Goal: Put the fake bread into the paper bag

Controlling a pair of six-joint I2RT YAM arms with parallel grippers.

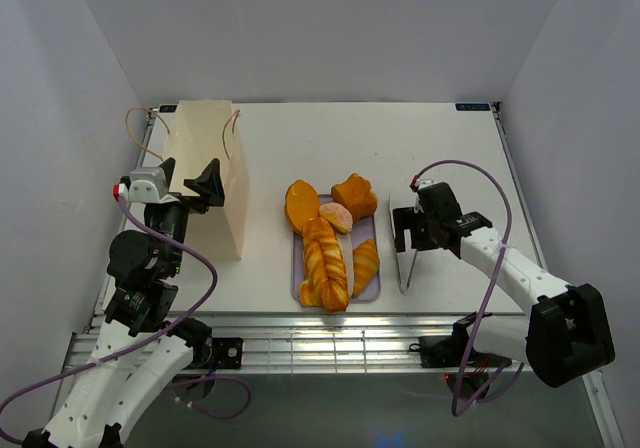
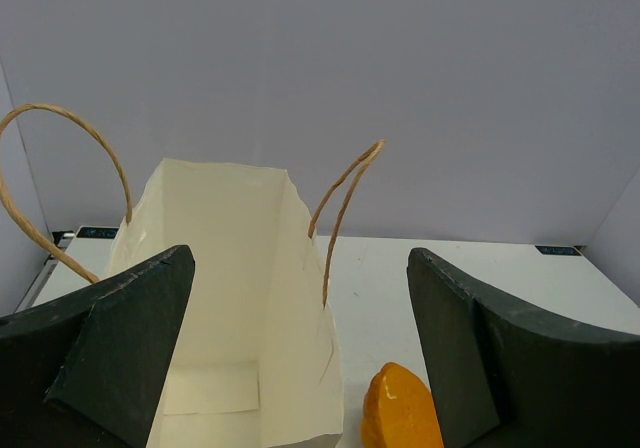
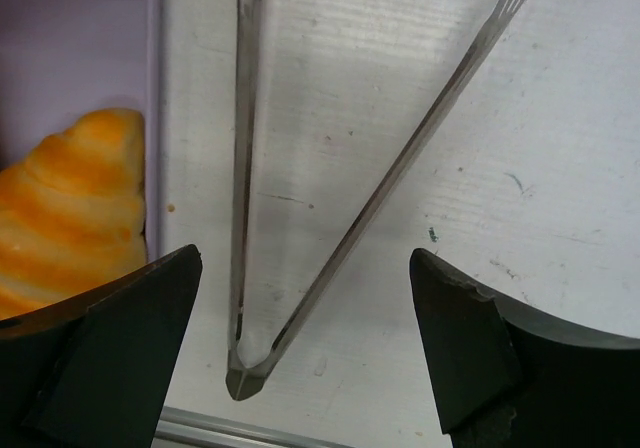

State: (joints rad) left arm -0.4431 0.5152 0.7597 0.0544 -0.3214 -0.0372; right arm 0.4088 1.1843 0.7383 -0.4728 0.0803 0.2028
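Observation:
The fake bread lies in a heap on a lilac tray mid-table: braided loaves, an oval loaf, a bun and a croissant. The cream paper bag stands at the left with its mouth open. My left gripper is open at the bag's near side. In the left wrist view the bag and one orange pastry show between the fingers of that gripper. My right gripper is open, right of the tray. It hangs over metal tongs, holding nothing.
The tongs lie on the table just right of the tray, hinge end toward the near edge. In the right wrist view a striped pastry sits at the tray's edge. White walls enclose the table on three sides.

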